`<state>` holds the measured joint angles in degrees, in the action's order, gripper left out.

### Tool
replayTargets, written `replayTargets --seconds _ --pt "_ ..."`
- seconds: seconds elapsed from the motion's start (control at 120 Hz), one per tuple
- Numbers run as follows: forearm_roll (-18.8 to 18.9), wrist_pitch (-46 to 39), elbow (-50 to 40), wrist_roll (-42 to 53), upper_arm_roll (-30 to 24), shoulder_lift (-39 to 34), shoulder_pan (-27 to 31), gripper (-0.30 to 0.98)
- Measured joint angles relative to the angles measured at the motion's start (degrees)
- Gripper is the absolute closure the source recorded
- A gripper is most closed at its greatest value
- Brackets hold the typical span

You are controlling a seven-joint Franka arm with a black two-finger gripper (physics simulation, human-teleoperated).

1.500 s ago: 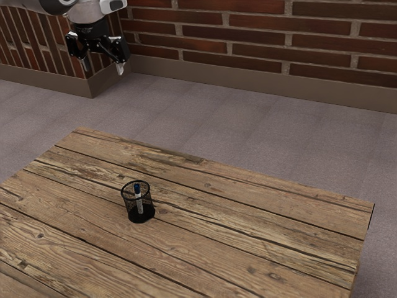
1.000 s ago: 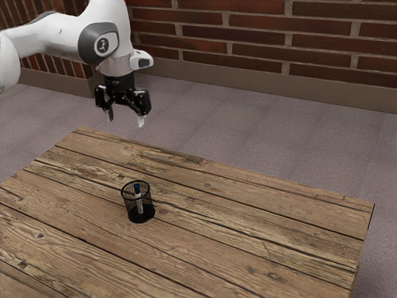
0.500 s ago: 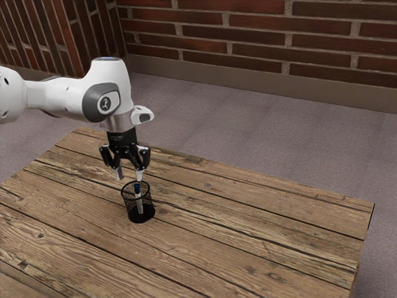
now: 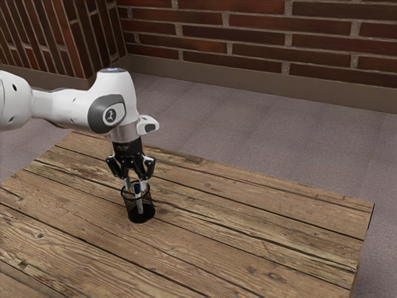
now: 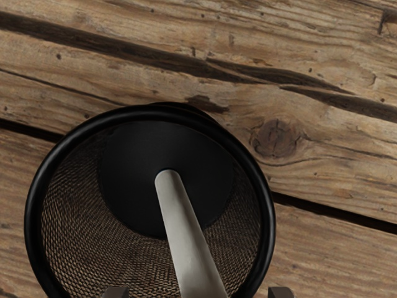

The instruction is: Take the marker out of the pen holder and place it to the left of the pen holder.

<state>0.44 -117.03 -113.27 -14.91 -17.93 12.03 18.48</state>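
Observation:
My gripper point(image 4: 136, 185) is open at the mouth of the black mesh pen holder point(image 4: 141, 216), one fingertip on each side of the marker's upper end. The marker point(image 4: 139, 202), white with a blue cap, leans upright inside the holder. In the wrist view the pen holder point(image 5: 267, 211) is seen from above, its round rim around the marker point(image 5: 183, 239), whose lower end rests on the black base. The tips of the gripper point(image 5: 198, 293) stand well apart at that view's lower edge, with gaps beside the marker.
The wooden table point(image 4: 248, 230) has rough planks with dark grooves. Its far edge runs behind the holder, and a brick wall point(image 4: 260, 37) rises beyond the grey floor point(image 4: 205, 115).
From high at the exterior view's upper left, my arm has come over the table and down, bringing the open gripper to the holder's rim. The marker and holder have stayed in place.

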Motion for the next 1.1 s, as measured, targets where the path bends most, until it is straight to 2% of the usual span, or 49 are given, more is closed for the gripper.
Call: replayTargets --seconds 0.283,0.775,0.9,1.1 --pt "0.35 -0.4 -0.1 -0.16 0.0 -0.17 -0.01 0.59" --pt "0.46 0.56 -1.28 -0.29 0.0 -0.93 0.01 0.67" --pt "0.52 1.46 -1.73 -0.35 0.0 -3.53 0.02 0.68" --pt "0.56 2.86 -5.74 -0.51 -0.22 -11.8 0.18 0.7"
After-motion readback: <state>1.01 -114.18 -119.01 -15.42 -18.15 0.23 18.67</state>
